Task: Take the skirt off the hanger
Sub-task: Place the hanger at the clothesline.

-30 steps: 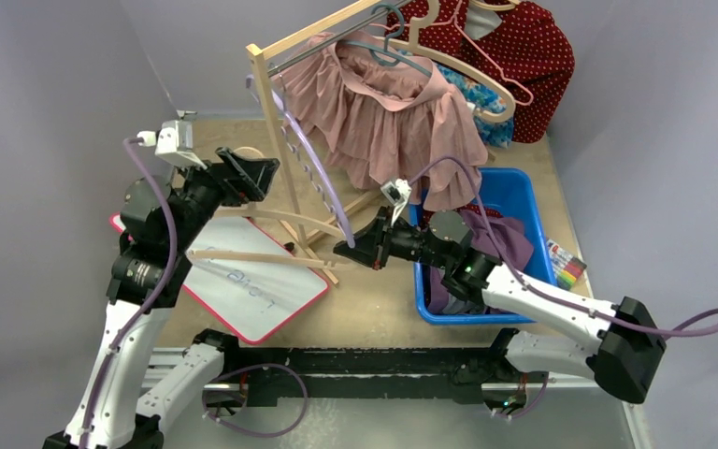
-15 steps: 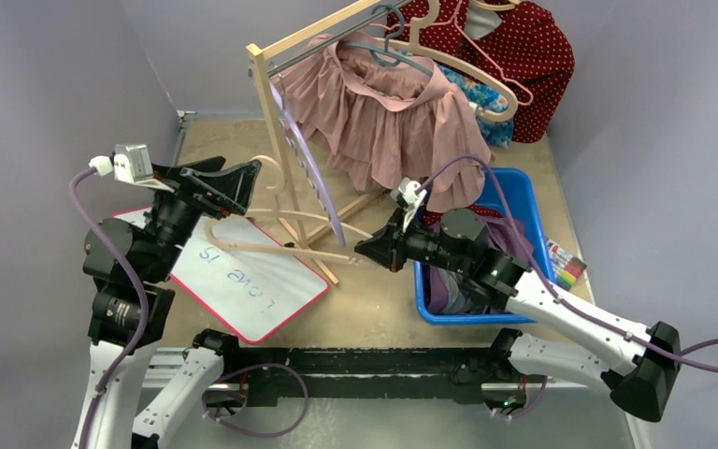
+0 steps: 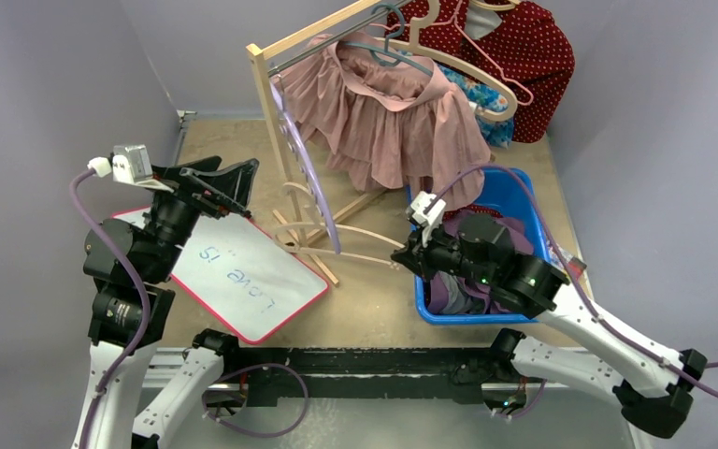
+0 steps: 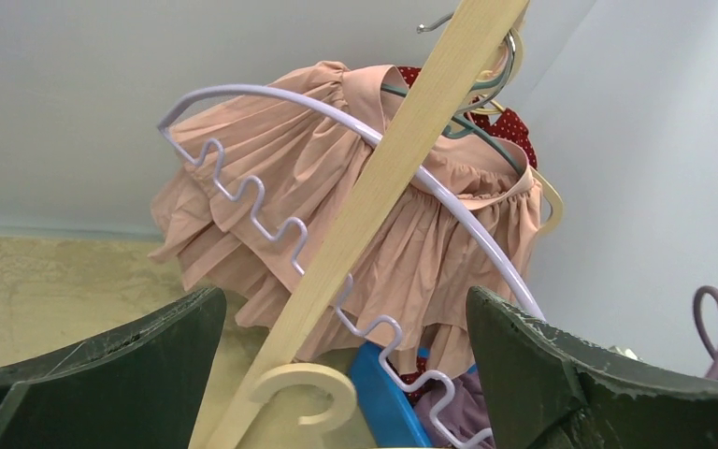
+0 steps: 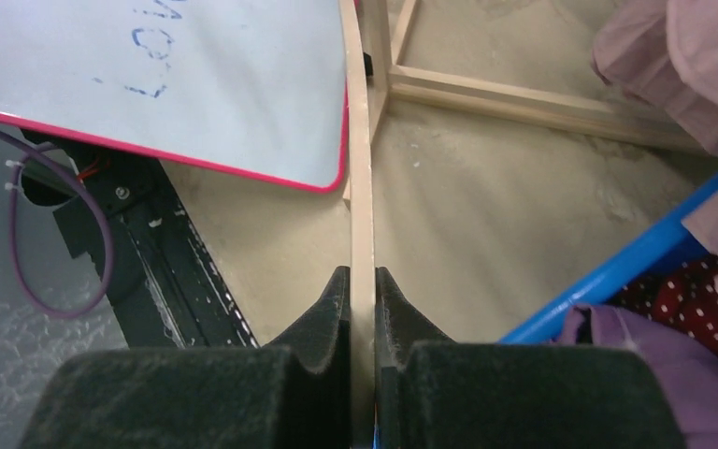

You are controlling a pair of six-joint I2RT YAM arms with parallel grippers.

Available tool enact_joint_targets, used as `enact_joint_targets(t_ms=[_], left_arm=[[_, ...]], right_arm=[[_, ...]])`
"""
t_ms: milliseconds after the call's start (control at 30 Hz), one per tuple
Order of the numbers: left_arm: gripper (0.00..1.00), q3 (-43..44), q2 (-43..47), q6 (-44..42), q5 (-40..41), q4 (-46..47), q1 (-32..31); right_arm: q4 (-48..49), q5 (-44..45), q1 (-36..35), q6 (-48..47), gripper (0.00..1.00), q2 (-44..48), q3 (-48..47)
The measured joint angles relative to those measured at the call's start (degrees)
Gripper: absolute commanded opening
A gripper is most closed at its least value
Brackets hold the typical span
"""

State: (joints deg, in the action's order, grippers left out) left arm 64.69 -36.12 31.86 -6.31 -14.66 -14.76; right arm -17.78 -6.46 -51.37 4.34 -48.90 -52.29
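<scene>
My right pincer [image 5: 362,285] clamps a wooden hanger [image 5: 361,187] near the right-edge blue bin [image 3: 526,201]. My left pincer [image 4: 344,297] gapes, with the rack post [image 4: 402,159] and lilac hanger [image 4: 243,192] fronting the skirt [image 4: 285,150].

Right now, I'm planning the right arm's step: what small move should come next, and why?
Probably lower the wooden hanger onto the table and open the right gripper. Its jaws are shut on the hanger's thin end, the hanger looks bare, and a purple garment already lies in the blue bin. The left gripper is open and holds nothing.
</scene>
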Motion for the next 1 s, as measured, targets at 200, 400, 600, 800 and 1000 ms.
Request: enact_joint_targets(t_ms=[200, 400, 600, 800, 1000], left_arm=[[1.0, -0.74, 0.0, 0.0, 0.24, -0.07, 0.0], [1.0, -0.72, 0.22, -0.22, 0.79, -0.81, 0.0], [1.0, -0.72, 0.55, -1.05, 1.25, -1.36, 0.0], [1.0, -0.5, 0.96, -1.49, 1.86, -2.73, 0.0], [1.0, -0.28, 1.07, -1.53, 2.05, -3.87, 0.0]], right_arm=[[-6.36, 3.45, -0.02, -0.04, 0.0, 6.64, -0.81], [-10.67, 6.16, -0.13, 0.11, 0.0, 7.26, -5.7], [-12.83, 10.6, -0.5, 0.85, 0.0, 2.99, -9.07], [-15.32, 14.95, -0.87, 2.32, 0.0, 1.79, -10.8], [-19.67, 17.22, -0.87, 1.88, 0.0, 3.85, -16.63]])
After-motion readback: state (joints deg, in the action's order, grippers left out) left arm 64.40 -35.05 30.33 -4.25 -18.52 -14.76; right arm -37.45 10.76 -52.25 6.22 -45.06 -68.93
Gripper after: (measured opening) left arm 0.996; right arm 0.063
